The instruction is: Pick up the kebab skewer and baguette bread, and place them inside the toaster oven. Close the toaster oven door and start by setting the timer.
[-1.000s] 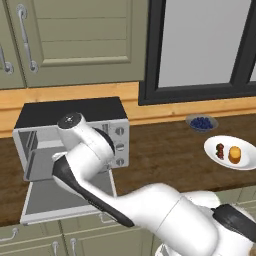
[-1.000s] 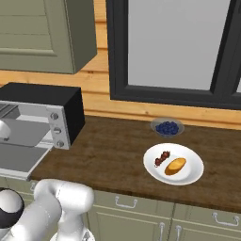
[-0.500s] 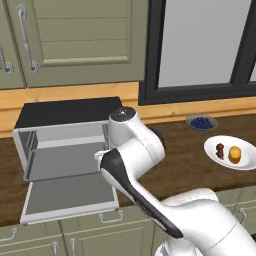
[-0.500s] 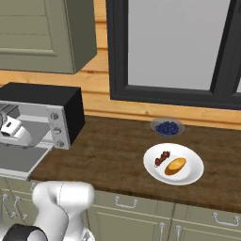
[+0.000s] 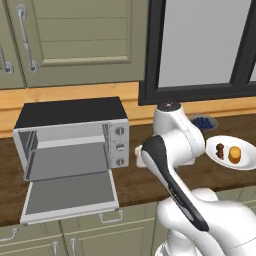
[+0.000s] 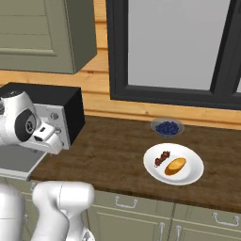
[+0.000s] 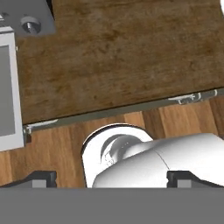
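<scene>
Silver toaster oven [image 5: 75, 145] gapes; tool [image 7: 111, 179] spread wide, empty, above wooden counter [image 7: 131, 57]

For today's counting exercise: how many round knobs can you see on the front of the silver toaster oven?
3. On the boxy silver toaster oven, the round knobs run down its right side in a column: top knob, middle knob, bottom knob. None looks hidden.

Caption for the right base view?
Skewer and baguette wait on a white plate; toaster oven at left.
</scene>
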{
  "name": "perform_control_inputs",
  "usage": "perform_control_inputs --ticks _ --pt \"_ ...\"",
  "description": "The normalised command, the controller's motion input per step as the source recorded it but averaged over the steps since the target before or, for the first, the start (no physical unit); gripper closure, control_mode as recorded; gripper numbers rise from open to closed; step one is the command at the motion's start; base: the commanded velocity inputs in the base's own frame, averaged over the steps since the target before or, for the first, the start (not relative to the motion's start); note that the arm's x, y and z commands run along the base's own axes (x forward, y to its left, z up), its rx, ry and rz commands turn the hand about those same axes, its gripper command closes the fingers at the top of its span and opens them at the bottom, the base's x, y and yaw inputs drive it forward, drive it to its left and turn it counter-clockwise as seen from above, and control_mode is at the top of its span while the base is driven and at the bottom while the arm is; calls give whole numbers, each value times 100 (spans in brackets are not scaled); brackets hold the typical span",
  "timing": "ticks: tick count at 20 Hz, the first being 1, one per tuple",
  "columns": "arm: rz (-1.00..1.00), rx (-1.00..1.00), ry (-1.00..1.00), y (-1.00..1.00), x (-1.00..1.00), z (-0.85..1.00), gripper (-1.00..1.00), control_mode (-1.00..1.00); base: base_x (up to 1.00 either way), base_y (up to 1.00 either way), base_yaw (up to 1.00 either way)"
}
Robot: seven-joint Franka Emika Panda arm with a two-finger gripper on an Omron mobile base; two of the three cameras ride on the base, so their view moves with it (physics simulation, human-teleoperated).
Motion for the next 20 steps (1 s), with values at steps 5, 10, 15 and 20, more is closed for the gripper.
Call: perform_control_inputs --ticks 5,10,15,20 --pt "-4 3 4 -100 19 0 -100 -100 0 0 0" --pt "0 12 0 -100 39 0 -100 -100 0 0 0" --pt "-1 12 0 -100 25 0 -100 -100 0 0 0" --pt "-6 7 6 -100 46 0 -100 -100 0 0 0"
